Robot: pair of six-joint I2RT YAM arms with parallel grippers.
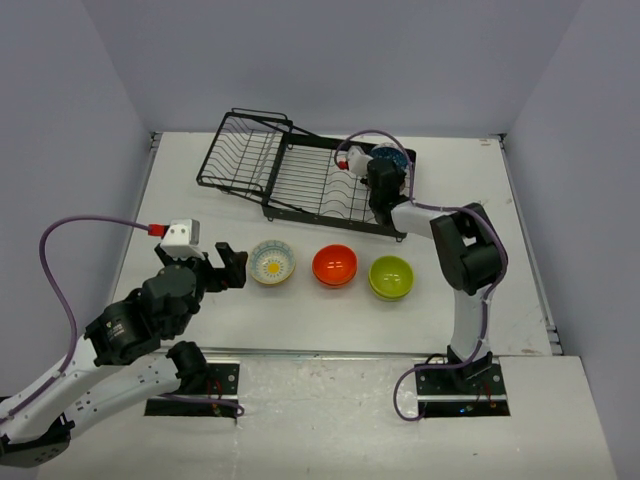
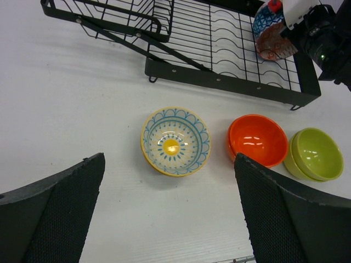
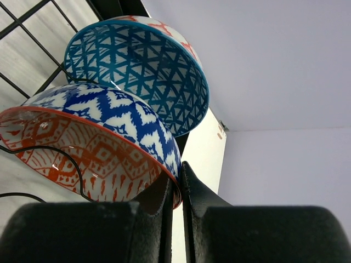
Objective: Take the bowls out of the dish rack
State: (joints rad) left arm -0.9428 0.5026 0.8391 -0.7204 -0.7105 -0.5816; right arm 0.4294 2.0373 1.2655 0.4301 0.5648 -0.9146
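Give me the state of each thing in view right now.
Dish rack: holding two bowls.
Cream bowl: upright on table.
Orange bowl: upright on table.
Green bowl: upright on table.
Red-lined bowl: on edge in rack, rim pinched.
Teal-lined bowl: on edge in rack, not gripped.
Left gripper: open, empty.
Right gripper: shut on red-lined bowl.

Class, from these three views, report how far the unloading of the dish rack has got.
Done: the cream bowl, orange bowl and green bowl sit on the table. In hand: the right gripper is shut on the rim of the red-lined bowl, in the dish rack. Left: the teal-lined bowl beside it.
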